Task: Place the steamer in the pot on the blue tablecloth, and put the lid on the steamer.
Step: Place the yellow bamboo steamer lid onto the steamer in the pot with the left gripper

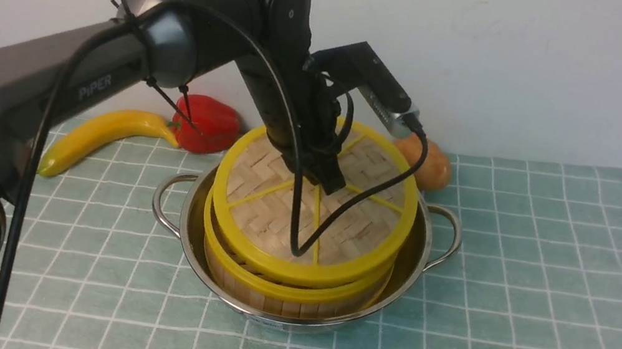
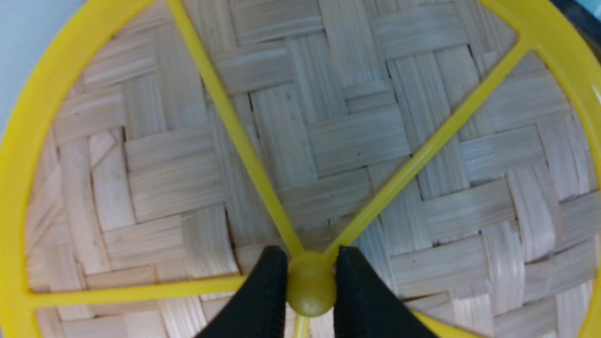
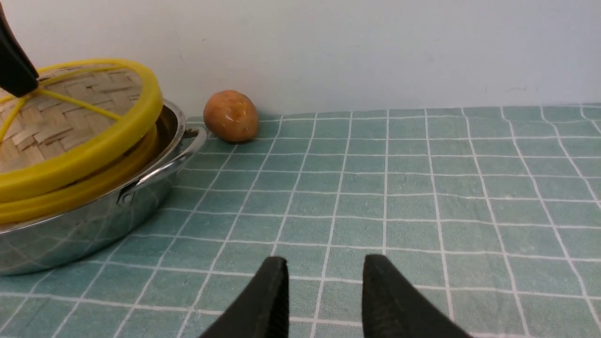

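— What have you got hold of?

— My left claw (image 2: 311,270) is clenched on the lid (image 1: 255,203), pinching the small round hub (image 2: 311,293) where the yellow spokes meet. The lid lies on the steamer (image 1: 290,300), which sits inside the pot (image 1: 424,244) on the blue tablecloth (image 1: 523,267).

— How does that lid handle?

— Light and stiff, I'd judge: thin woven bamboo in a hard rim. The hub is the only part that stands proud, so that is the place to take it. But it looks small and smooth, and the disc could swing about it.

— Is it down flat?

— My left wrist view can't say. It shows only weave, spokes and my fingertips on the hub. The front and right wrist views show more: the lid seems to sit aslant, higher on the far side.

— And the other arm?

— My right claw (image 3: 324,291) is released and holds nothing. It is low over the surface, well apart from the pot. Only its own camera shows that.
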Robot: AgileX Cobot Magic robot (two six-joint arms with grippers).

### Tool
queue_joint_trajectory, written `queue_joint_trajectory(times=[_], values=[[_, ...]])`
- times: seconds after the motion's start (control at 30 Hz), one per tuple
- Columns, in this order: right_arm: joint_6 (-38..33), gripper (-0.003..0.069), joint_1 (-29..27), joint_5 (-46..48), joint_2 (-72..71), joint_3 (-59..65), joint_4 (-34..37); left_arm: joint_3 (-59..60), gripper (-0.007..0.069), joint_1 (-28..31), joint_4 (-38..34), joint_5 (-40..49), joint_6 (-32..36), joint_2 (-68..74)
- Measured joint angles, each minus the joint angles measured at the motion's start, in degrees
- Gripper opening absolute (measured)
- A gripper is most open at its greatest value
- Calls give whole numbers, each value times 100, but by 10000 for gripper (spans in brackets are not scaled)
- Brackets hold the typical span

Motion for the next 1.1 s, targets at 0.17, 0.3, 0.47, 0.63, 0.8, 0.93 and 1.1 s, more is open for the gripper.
queue_joint_trajectory(times=[0.17,0.3,0.47,0.63,0.8,0.93,1.1], values=[[0,242,0,0,0,0,0,-99,117,0,56,258,-59,-18],[0,242,0,0,0,0,0,-543,117,0,81,633,-294,-59],[0,242,0,0,0,0,0,-858,117,0,88,856,-438,-140],[0,242,0,0,0,0,0,-883,117,0,107,907,-496,28],[0,242,0,0,0,0,0,-878,117,0,130,952,-514,292],[0,242,0,0,0,0,0,-878,117,0,184,958,-616,346],[0,242,0,0,0,0,0,-878,117,0,252,958,-888,320]])
